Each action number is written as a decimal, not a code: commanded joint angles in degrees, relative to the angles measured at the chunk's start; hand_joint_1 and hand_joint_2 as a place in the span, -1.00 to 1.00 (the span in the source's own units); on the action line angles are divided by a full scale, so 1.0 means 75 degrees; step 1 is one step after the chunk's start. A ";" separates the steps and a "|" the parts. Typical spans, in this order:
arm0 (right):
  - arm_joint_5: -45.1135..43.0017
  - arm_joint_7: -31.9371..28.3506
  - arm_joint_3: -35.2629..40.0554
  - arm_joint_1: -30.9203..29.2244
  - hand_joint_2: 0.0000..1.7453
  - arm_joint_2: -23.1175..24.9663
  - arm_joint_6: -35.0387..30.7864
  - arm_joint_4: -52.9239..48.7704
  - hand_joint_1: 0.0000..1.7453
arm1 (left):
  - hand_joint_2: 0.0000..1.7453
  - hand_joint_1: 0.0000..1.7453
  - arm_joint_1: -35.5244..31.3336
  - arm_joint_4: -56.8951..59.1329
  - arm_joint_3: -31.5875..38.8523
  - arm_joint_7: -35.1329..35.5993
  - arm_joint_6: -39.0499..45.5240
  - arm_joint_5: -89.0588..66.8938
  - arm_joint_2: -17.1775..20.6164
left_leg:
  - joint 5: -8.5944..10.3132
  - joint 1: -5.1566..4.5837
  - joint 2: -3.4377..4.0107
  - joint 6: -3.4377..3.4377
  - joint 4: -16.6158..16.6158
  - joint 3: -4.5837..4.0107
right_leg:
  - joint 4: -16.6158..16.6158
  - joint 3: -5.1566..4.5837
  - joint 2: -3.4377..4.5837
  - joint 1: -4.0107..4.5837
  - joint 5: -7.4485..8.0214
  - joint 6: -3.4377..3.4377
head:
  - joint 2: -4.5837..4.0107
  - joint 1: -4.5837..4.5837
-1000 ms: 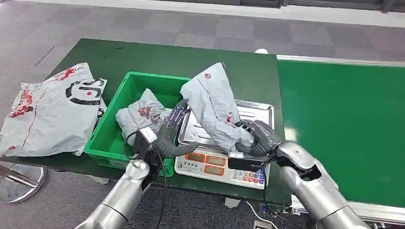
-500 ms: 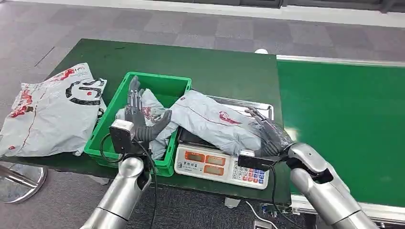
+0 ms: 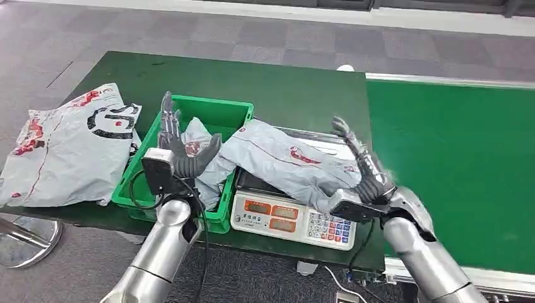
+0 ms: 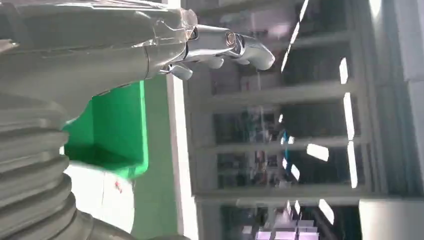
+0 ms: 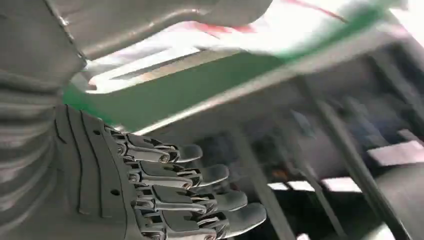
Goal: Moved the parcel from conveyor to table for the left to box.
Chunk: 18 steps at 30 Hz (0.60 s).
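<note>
A grey parcel (image 3: 287, 163) with red print lies across the scale (image 3: 293, 216), its left end hanging over the rim of the green box (image 3: 232, 117). A second grey parcel (image 3: 192, 140) lies inside the box. My left hand (image 3: 180, 150) stands raised over the box, fingers spread, holding nothing. My right hand (image 3: 364, 173) is lifted beside the parcel's right end, fingers straight and apart. In the right wrist view the right hand (image 5: 165, 195) has its fingers extended in free air. The left wrist view has the left hand (image 4: 90, 45) with a corner of the green box (image 4: 115, 130).
The scale's steel tray (image 3: 335, 146) and keypad (image 3: 325, 227) sit at the dark green table's (image 3: 284, 88) front edge. A large grey bag (image 3: 66, 148) lies at the table's left end. The green conveyor (image 3: 454, 164) runs along the right.
The parcel went from held upright to lying across the scale. My right hand let go of it and lifted with fingers spread. My left hand rose over the box.
</note>
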 commanded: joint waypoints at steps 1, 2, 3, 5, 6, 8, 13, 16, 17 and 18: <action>-0.1731 -0.0902 -0.1394 0.0321 1.00 0.1530 -0.0162 -0.0798 -1.00 | 1.00 -1.00 -0.1631 0.3610 -0.1260 0.0203 -0.0871 -0.0438 -0.0318 | 0.0001 0.0004 -0.0012 0.0007 -0.0010 0.0020 | -0.0011 0.0022 -0.0009 0.0008 -0.0003 -0.0020 | 0.0000 0.0000; -0.1759 -0.0951 -0.1418 0.0361 1.00 0.1664 -0.0210 -0.0937 -1.00 | 1.00 -1.00 -0.1714 0.3805 -0.1343 0.0384 -0.1159 -0.0480 -0.0381 | 0.0002 0.0004 -0.0015 0.0011 -0.0019 0.0032 | -0.0020 0.0035 -0.0010 0.0009 -0.0003 -0.0028 | 0.0000 0.0000; -0.1792 -0.0987 -0.1452 0.0403 1.00 0.1810 -0.0277 -0.1152 -1.00 | 1.00 -1.00 -0.1835 0.4068 -0.1497 0.0705 -0.1537 -0.0606 -0.0437 | 0.0002 0.0001 -0.0019 0.0007 -0.0010 0.0018 | -0.0008 0.0023 -0.0016 0.0005 -0.0006 -0.0021 | 0.0000 0.0000; -0.1874 -0.1103 -0.1607 0.0522 1.00 0.2010 -0.0619 -0.1603 -1.00 | 1.00 -1.00 -0.1979 0.4333 -0.1949 0.1245 -0.1436 -0.1217 -0.0512 | -0.0004 0.0000 0.0001 0.0006 -0.0008 0.0020 | -0.0005 0.0016 0.0008 0.0005 -0.0005 -0.0024 | 0.0000 0.0000; -0.1736 -0.1103 -0.1746 0.0547 1.00 0.2155 -0.1169 -0.2010 -1.00 | 1.00 -1.00 -0.2137 0.4611 -0.2370 0.1755 -0.1534 -0.1673 -0.0525 | -0.0004 0.0001 -0.0007 0.0008 -0.0009 0.0021 | -0.0006 0.0021 0.0003 0.0006 -0.0007 -0.0026 | 0.0000 0.0000; -0.2098 -0.1103 -0.1502 0.0631 1.00 0.1959 -0.1787 -0.2305 -1.00 | 1.00 -1.00 -0.2219 0.4656 -0.2537 0.2270 -0.1634 -0.2034 -0.0573 | -0.0003 -0.0003 -0.0017 0.0006 -0.0003 0.0010 | 0.0003 0.0010 -0.0006 0.0001 -0.0011 -0.0022 | 0.0000 0.0000; -0.2199 -0.1103 -0.1406 0.0599 1.00 0.1895 -0.1844 -0.2287 -1.00 | 1.00 -1.00 -0.2373 0.4843 -0.2727 0.2851 -0.2270 -0.2255 -0.0593 | -0.0006 -0.0002 0.0009 0.0006 -0.0004 0.0011 | -0.0001 0.0004 0.0021 0.0001 -0.0002 -0.0015 | 0.0000 0.0000; -0.2128 -0.1103 -0.1379 0.0513 1.00 0.1939 -0.1777 -0.1956 -1.00 | 1.00 -1.00 -0.2447 0.4953 -0.2941 0.3313 -0.2705 -0.2510 -0.0599 | -0.0009 0.0003 0.0018 0.0014 -0.0018 0.0038 | -0.0019 0.0030 0.0030 0.0009 -0.0001 -0.0032 | 0.0003 0.0000; -0.2080 -0.1103 -0.1370 0.0507 1.00 0.1967 -0.1745 -0.1862 -1.00 | 1.00 -1.00 -0.2469 0.5000 -0.3054 0.3489 -0.2793 -0.2665 -0.0613 | -0.0006 0.0004 0.0020 0.0007 -0.0006 0.0017 | -0.0006 0.0008 0.0033 0.0008 0.0001 -0.0022 | 0.0000 0.0000; -0.2021 -0.1103 -0.1367 0.0520 1.00 0.2009 -0.1730 -0.1762 -1.00 | 1.00 -1.00 -0.2480 0.5037 -0.3143 0.3655 -0.2873 -0.2800 -0.0657 | -0.0006 0.0004 0.0018 0.0008 -0.0010 0.0024 | -0.0010 0.0015 0.0031 0.0009 0.0001 -0.0025 | 0.0000 0.0000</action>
